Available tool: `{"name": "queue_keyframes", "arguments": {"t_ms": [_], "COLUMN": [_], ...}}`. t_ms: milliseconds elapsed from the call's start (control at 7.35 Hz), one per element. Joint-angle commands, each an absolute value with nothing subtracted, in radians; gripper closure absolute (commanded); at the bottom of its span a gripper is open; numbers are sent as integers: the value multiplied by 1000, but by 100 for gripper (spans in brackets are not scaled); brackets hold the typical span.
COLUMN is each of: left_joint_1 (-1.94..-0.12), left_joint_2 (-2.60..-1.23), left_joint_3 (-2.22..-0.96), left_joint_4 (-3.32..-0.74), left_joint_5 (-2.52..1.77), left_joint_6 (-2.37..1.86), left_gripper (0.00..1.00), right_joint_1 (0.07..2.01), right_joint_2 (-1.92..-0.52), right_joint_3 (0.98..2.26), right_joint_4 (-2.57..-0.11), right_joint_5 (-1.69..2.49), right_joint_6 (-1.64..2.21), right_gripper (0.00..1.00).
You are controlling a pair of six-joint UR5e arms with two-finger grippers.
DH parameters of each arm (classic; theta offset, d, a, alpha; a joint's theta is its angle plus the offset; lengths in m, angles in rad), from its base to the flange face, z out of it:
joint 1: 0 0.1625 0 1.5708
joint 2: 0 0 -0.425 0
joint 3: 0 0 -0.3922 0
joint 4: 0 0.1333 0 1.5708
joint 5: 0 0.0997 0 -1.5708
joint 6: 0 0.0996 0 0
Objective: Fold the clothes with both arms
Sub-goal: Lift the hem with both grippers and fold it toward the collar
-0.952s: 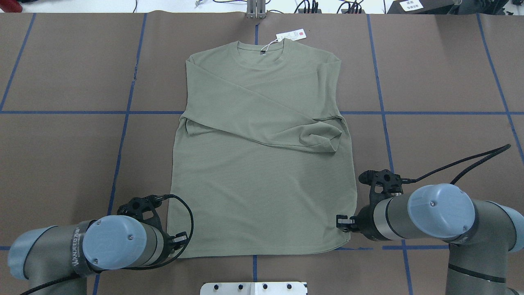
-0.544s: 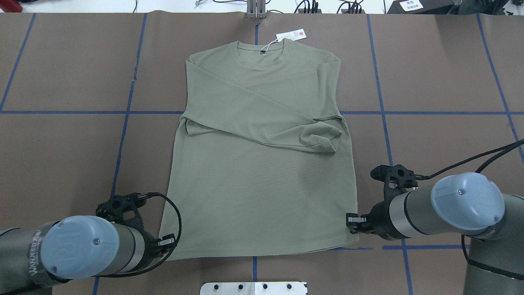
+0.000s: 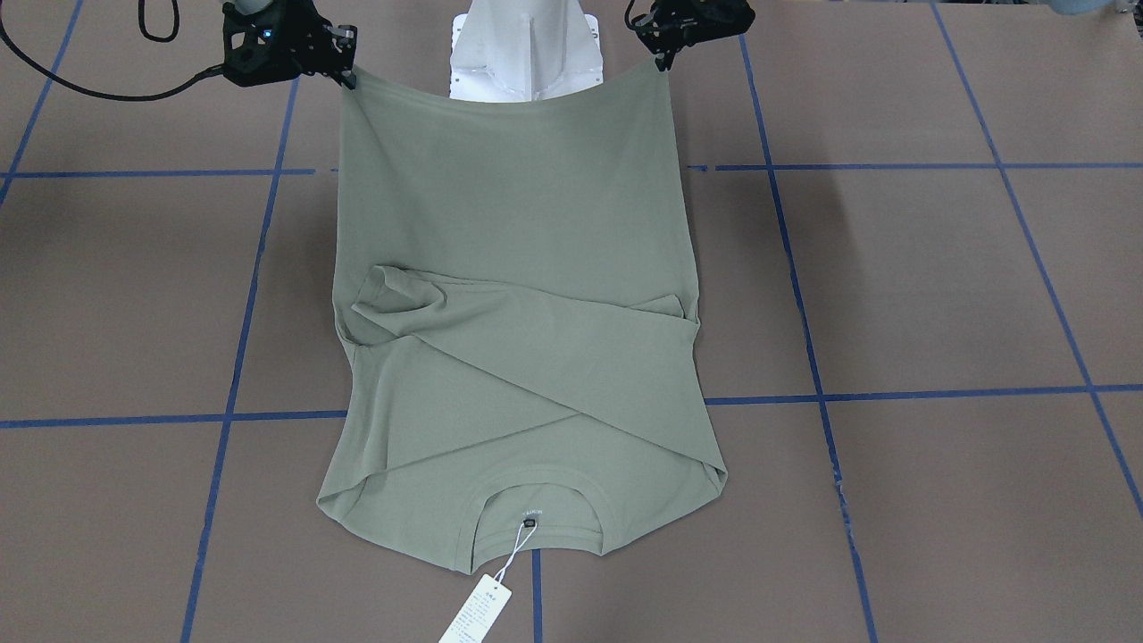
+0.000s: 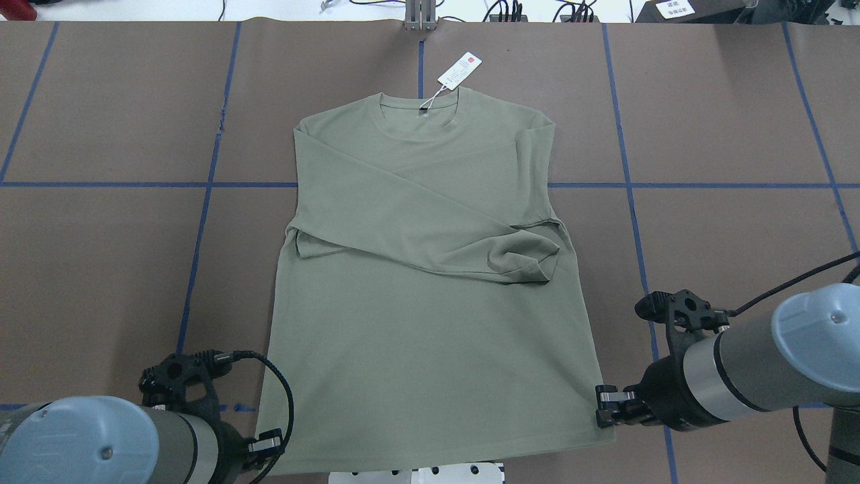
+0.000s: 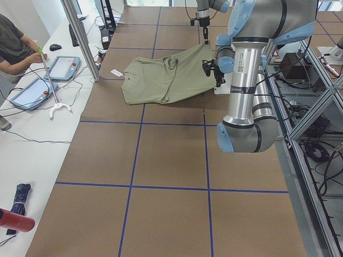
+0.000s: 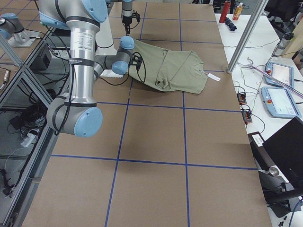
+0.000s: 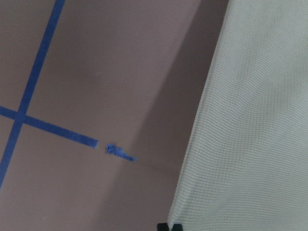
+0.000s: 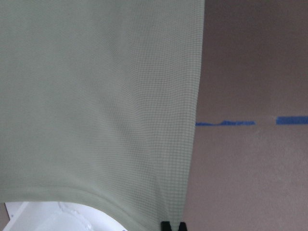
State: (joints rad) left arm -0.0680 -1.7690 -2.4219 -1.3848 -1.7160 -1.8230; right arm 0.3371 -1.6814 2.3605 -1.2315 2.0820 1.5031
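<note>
The hang tag (image 3: 476, 614) runs off the front view's bottom edge, its print too small to read. Wrist views catch only the tips of the left claw (image 7: 170, 226) and right claw (image 8: 173, 226). The shirt (image 4: 430, 336) covers part of the pedestal (image 4: 416, 477).

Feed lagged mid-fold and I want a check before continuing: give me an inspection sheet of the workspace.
Surface: brown table covering with a blue tape grid.
Job's things: green shirt face up, sleeves crossed over the chest, hem end raised; hang tag beyond the collar.
Clutter: nothing seen.
Grippers: left gripper and right gripper each shut on a hem corner.
Cables: black cable loops at the left wrist, close to the shirt's edge.
Surroundings: person at a side bench with tablets.
</note>
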Motion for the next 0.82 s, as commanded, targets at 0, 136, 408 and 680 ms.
{"name": "queue_keyframes", "arguments": {"t_ms": [0,136,408,680], "left_joint_1": [-31,-34,-181,-378], "left_joint_2": [-1775,-1793,-1848,-1871], "left_joint_3": [-2499,-2481,-2387,-2312], "left_joint_4": [-1313,-1313,-1316,-1316], "left_joint_5": [-1721,-1721,-1720,-1759], "left_joint_6": [-1847,-1832,-1667,-1518], "left_gripper": [100,100,100,100], "right_joint_1": [328,372,519,641], "right_joint_2": [-1715,-1707,-1605,-1496], "right_joint_3": [2418,2390,2259,2145], "right_joint_4": [-1232,-1232,-1230,-1227], "right_joint_5": [2102,2095,2097,2100], "right_joint_6": [1503,1499,1407,1373], "right_gripper": [100,100,100,100]}}
